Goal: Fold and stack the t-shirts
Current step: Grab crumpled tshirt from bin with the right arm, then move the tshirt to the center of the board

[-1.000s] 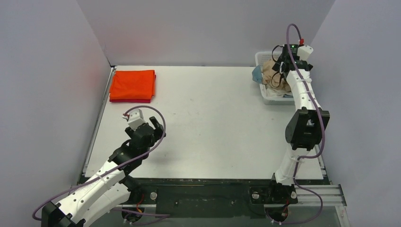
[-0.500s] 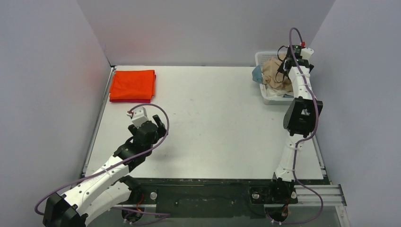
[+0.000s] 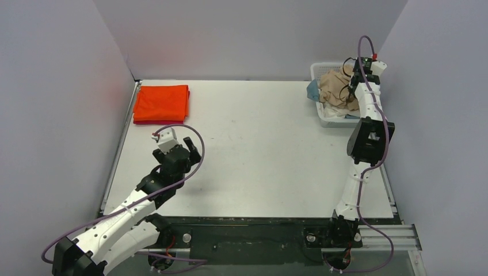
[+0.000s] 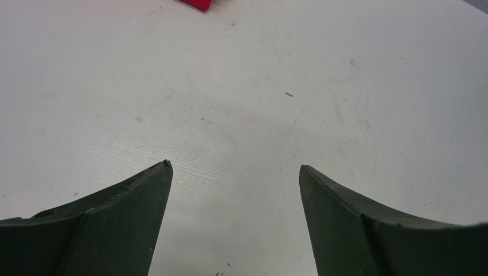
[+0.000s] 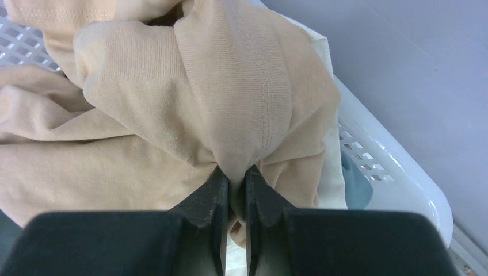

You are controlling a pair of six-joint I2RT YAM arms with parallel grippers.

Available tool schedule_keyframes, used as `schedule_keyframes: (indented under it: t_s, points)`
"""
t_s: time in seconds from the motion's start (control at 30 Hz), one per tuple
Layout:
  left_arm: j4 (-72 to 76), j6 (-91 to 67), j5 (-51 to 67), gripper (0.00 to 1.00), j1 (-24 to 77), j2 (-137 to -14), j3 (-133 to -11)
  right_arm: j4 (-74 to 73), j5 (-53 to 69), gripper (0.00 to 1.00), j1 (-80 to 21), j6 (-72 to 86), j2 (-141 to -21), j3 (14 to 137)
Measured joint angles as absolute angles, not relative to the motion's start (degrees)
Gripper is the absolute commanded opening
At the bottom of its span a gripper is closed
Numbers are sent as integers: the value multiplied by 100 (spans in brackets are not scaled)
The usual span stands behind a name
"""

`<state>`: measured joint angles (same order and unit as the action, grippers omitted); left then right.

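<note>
A tan-beige t-shirt (image 3: 336, 87) lies bunched in the white lattice basket (image 3: 317, 70) at the back right. My right gripper (image 5: 236, 172) is shut on a fold of this tan t-shirt (image 5: 172, 86), with cloth pinched between the fingers. A blue t-shirt (image 3: 312, 89) hangs over the basket's left wall, and a cream-white one (image 5: 328, 167) shows under the tan cloth. A folded orange t-shirt (image 3: 161, 102) rests on a dark red one (image 3: 167, 122) at the back left. My left gripper (image 4: 235, 168) hangs open over bare table, with the orange stack's corner (image 4: 198, 4) ahead.
Grey walls close in the table (image 3: 253, 149) on the left, back and right. The basket stands near the right wall. The right arm (image 3: 368, 141) rises along the table's right edge.
The right gripper has closed on the tan t-shirt in the basket. The right wrist shifted slightly to the right and back. The left arm moved a little forward.
</note>
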<state>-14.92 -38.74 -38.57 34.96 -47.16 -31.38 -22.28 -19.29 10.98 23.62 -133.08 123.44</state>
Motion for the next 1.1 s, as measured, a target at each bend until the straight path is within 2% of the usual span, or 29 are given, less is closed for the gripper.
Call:
schedule_keyframes:
  t_s: [0.2, 0.4, 0.63, 0.87, 1.1]
  points:
    - [-1533, -3844, -3911, 91, 3479, -4344, -3144, -1931, -1629, 0, 1100, 2377, -12717, 11797]
    - [-1647, -3854, -3863, 91, 3479, -3948, -3146, -1463, -1487, 0, 716, 2377, -10726, 10619]
    - [-2016, -3992, -3671, 91, 3479, -3603, -3166, -1076, -1282, 0, -30, 2375, -9004, 10868]
    - [-2399, -4265, -3568, 91, 3479, -3107, -3166, -1256, -344, 0, -733, 2523, -8523, 11537]
    - [-2816, -4663, -3577, 91, 3479, -2891, -3175, -1741, 462, 0, -2563, 2563, -8462, 11607]
